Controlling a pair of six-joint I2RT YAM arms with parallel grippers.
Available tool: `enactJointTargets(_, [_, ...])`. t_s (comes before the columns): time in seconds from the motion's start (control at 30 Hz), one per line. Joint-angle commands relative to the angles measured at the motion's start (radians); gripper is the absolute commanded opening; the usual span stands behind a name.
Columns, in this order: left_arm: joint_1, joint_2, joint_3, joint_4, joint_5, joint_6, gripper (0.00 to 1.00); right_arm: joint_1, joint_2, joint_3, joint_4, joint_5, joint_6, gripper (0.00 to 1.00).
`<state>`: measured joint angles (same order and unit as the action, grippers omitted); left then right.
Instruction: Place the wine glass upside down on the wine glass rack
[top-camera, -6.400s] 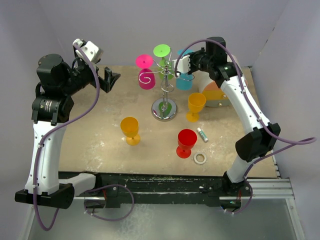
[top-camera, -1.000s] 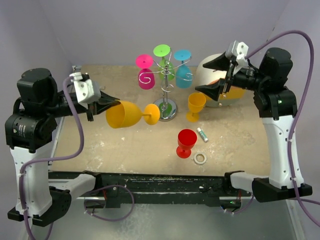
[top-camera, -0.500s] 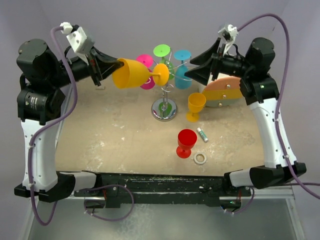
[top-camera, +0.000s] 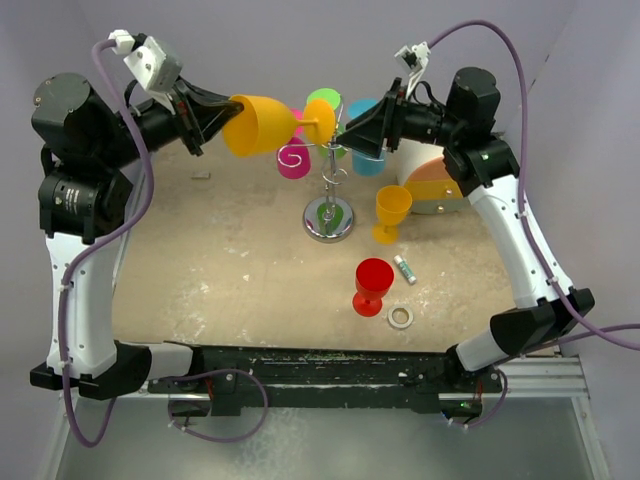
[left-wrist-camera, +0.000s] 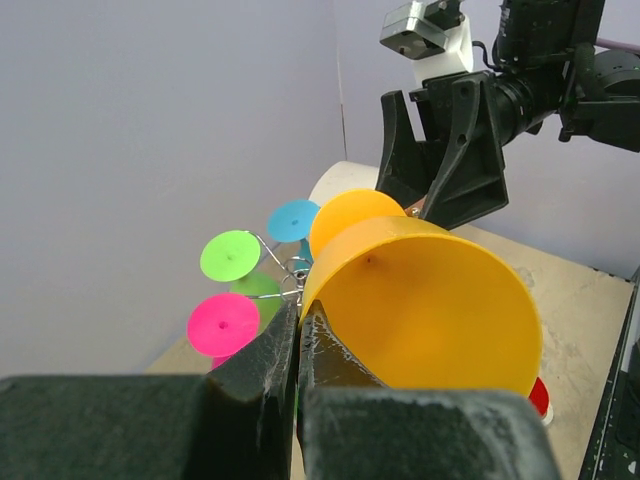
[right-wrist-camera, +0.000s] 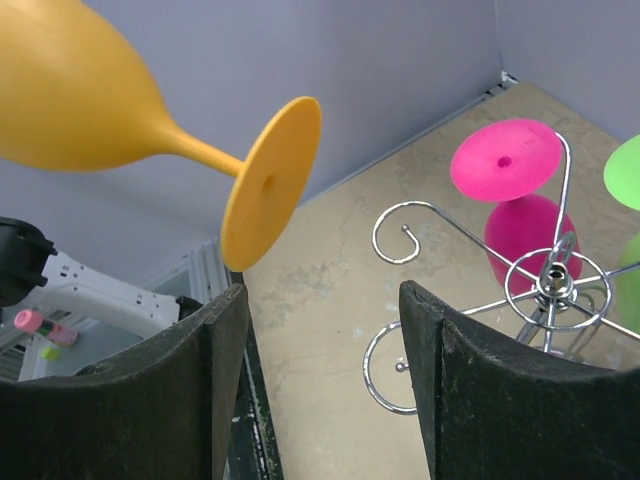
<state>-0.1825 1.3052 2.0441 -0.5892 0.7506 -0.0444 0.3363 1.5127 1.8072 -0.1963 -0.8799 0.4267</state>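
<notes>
Left gripper (top-camera: 222, 112) clamped on glass (top-camera: 262, 125) rim | glass sideways, foot near rack (top-camera: 330, 218) top | right gripper (top-camera: 356, 136) agape beside rack

Between the jaws of the left gripper (top-camera: 222, 112), the orange plastic wine glass (top-camera: 260, 126) looks smooth and matt; beyond them the chrome wire rack (top-camera: 329, 219) shines.

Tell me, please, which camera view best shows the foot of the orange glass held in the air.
Right wrist: the orange glass's foot shows whole, with its stem, apart from the rack. Top external shows it small, overlapping the rack. Left wrist hides its lower part behind the bowl.
</notes>
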Motion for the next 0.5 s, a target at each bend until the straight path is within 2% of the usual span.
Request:
enactJointTargets(0.0, [0.007, 0.012, 0.004, 0.064, -0.028, -0.02, 0.0, 0.037, -0.006, 0.073, 0.046, 0.017, 0.029, 0.64])
enactJointTargets(0.23, [0.006, 0.022, 0.0, 0.08, -0.03, -0.01, 0.0, 0.08, 0.043, 0.14, 0.013, 0.051, 0.006, 0.61])
enactJointTargets(0.47, [0.0, 0.027, -0.005, 0.078, -0.032, 0.004, 0.0, 0.09, 0.061, 0.178, -0.049, 0.167, 0.027, 0.36])
